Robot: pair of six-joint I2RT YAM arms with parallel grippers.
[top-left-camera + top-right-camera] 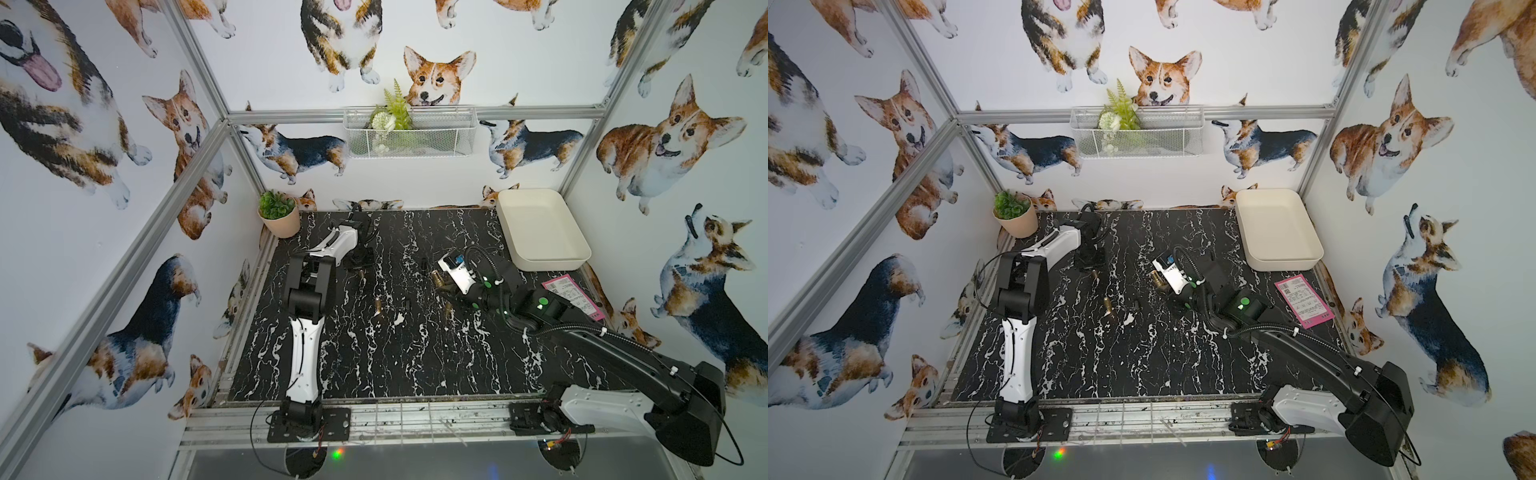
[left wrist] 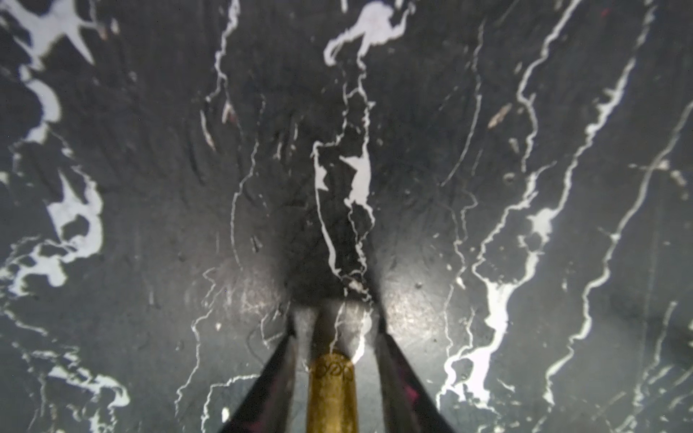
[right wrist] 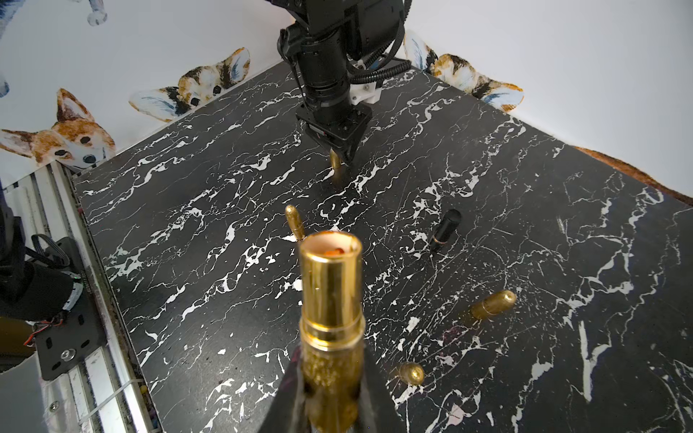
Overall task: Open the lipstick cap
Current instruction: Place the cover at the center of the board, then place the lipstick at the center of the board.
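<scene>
Cap off: my right fingers (image 3: 287,408) clamp uncapped lipstick tube (image 3: 332,285). Left fingers (image 2: 270,393) parted, gold cap (image 2: 332,397) loose between. Task looks done.

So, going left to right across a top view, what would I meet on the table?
potted plant → gold cap at the left gripper → loose gold lipstick → uncapped lipstick in the right gripper → white tray. The pink slip lies just below the tray, so it is left out.
</scene>
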